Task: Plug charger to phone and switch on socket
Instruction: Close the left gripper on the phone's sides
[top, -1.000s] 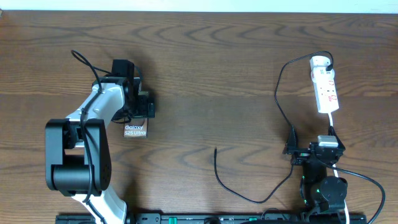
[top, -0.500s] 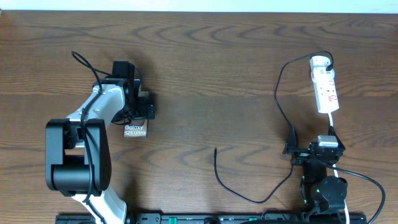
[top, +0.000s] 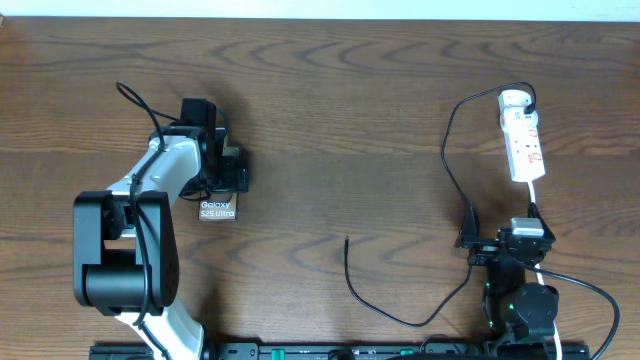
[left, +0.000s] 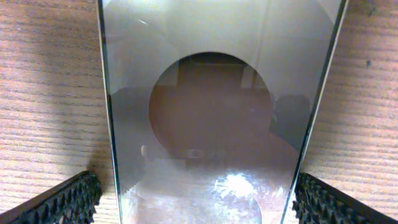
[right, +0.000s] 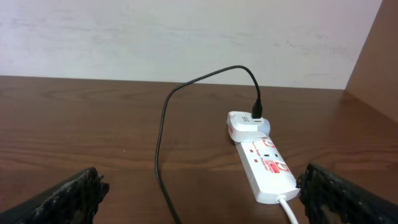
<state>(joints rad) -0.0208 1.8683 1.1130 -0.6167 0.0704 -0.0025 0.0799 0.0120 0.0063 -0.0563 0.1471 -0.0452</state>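
Observation:
The phone (top: 217, 211) lies flat on the table at the left, its "Galaxy" lettering showing below my left gripper (top: 228, 172). In the left wrist view the phone's glossy face (left: 217, 93) fills the middle of the frame. My left gripper (left: 196, 199) is open with one finger on each side of the phone, at its edges. The white socket (top: 522, 135) lies at the far right. The charger's white plug (top: 527, 97) sits in the socket's far end. The charger's cable (top: 446, 150) loops down to a free tip (top: 346, 241) at mid-table. My right gripper (top: 500, 241) is open and empty, short of the socket (right: 264, 165).
The socket's white cord (top: 570, 280) runs from its near end past the right arm's base. The charger cable (right: 163, 130) crosses the table in front of my right gripper (right: 205, 205). A pale wall stands behind the table's far edge.

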